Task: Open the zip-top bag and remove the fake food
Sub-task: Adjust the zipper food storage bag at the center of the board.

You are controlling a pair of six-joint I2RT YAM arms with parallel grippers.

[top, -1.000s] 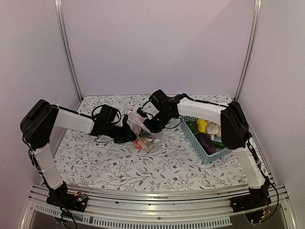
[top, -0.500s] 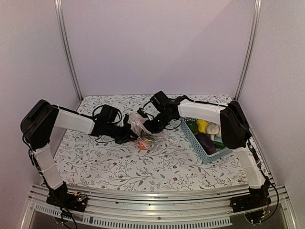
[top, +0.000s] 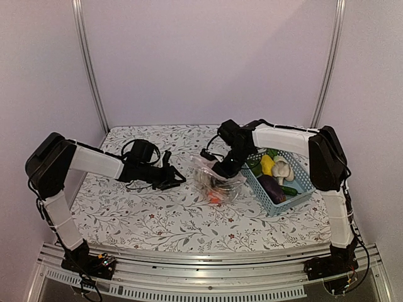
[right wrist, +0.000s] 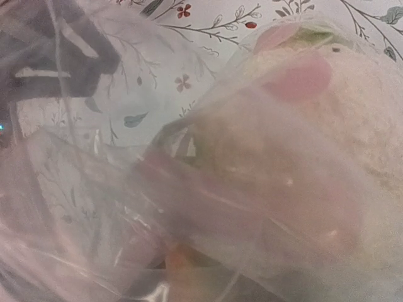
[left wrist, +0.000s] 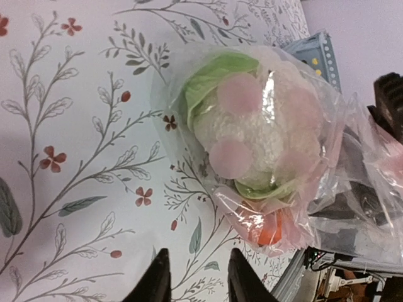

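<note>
Left arm: stretched low across the table (top: 145, 217) toward the right, forearm near level. My left gripper (top: 175, 178) stands partly open with nothing between the fingers (left wrist: 157, 280). It is near the zip-top bag (top: 217, 185) but apart from it.

Right arm: elbow high at the right side, forearm reaching left past the blue basket (top: 264, 195) and angled down. My right gripper (top: 225, 168) is partly open at the bag's upper plastic, and crinkled film hides the fingers in the wrist view.

The bag's bottom rests on the table just beside the basket, between my two grippers. Fake food (left wrist: 252, 132) inside: white cauliflower with green leaves, plus an orange piece (left wrist: 269, 234).
</note>
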